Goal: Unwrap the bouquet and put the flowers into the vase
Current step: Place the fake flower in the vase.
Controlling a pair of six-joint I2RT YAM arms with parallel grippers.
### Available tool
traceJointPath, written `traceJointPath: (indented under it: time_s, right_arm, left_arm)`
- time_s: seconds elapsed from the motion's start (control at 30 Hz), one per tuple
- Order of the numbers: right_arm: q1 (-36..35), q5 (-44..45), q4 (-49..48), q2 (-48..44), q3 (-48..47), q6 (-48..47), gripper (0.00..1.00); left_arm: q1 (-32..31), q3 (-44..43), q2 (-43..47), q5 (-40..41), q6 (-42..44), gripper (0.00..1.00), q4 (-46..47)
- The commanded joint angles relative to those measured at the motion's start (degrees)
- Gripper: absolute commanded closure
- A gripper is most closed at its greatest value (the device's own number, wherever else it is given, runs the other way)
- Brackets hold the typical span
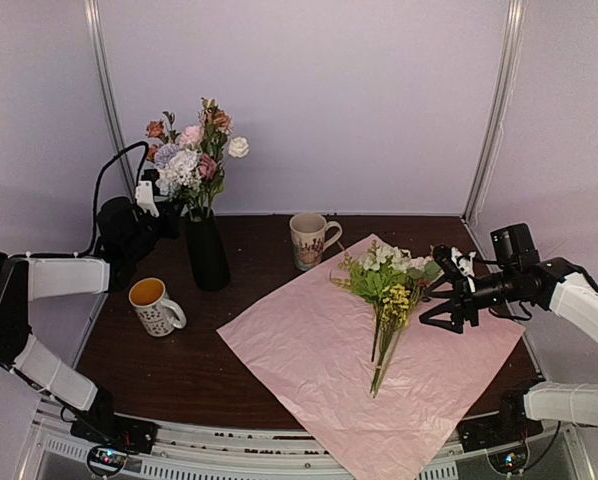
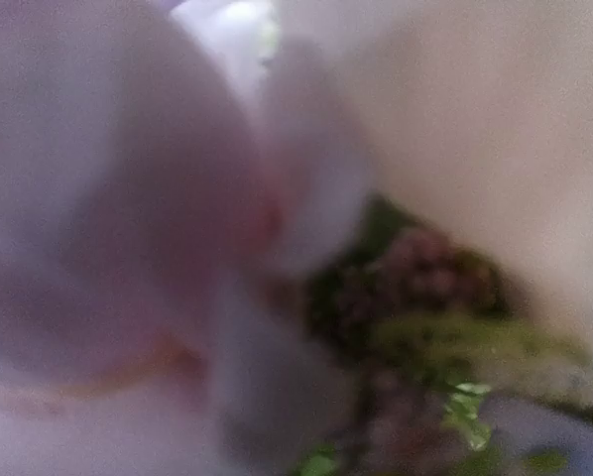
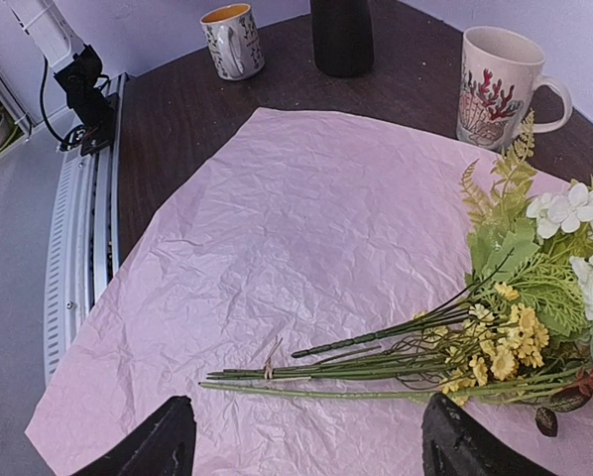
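Observation:
The black vase (image 1: 207,255) stands at the back left with several pink, white and lavender flowers (image 1: 194,155) in it. My left gripper (image 1: 169,210) is pressed into those blooms from the left. The left wrist view is filled by blurred pale petals (image 2: 128,198), with no fingers showing. The bouquet is unwrapped: its lilac-pink paper (image 1: 309,350) lies flat. The remaining flowers (image 1: 389,285), white and yellow with green stems, lie on it. My right gripper (image 1: 444,300) hangs open just right of them, above the stems (image 3: 376,362).
A cream patterned mug (image 1: 309,240) stands left of the paper's far corner. An orange-lined mug (image 1: 154,305) sits left of the paper, in front of the vase. A thin tan tie (image 3: 273,362) binds the stem ends. The paper overhangs the table's near edge.

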State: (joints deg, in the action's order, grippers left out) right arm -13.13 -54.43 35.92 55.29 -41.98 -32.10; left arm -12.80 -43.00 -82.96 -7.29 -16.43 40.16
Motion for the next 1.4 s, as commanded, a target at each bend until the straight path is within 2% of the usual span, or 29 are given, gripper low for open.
traceJointPath:
  time_s: [0.0,0.33,0.7,0.83,0.97,1.37]
  right_arm:
    - [0.2,-1.1,0.7,-0.6,-0.9,-1.0,0.21]
    - [0.2,-1.2,0.7,-0.4,-0.9,-1.1,0.21]
    - [0.2,-1.5,0.8,0.1,-1.1,-1.3,0.21]
    - [0.2,-1.8,0.9,0.3,-1.2,-1.5,0.21]
    - [0.1,-2.0,1.2,0.7,-1.4,-1.7,0.21]
    - [0.1,-2.0,1.3,0.9,-1.7,-1.8,0.21]
  left_arm:
    - [0.4,-1.4,-1.6,1.3,-1.2,1.00,0.8]
    - [0.4,1.1,-2.0,2.4,-2.2,1.00,1.3]
    - [0.4,5.8,3.0,2.6,-2.0,1.00,1.6]
    - [0.4,6.7,4.8,4.0,-2.0,0.78,-0.2]
    - [0.4,8.0,6.5,5.0,-2.9,0.68,-1.4]
    - [0.1,16.1,14.2,7.0,-6.8,0.64,-1.7]
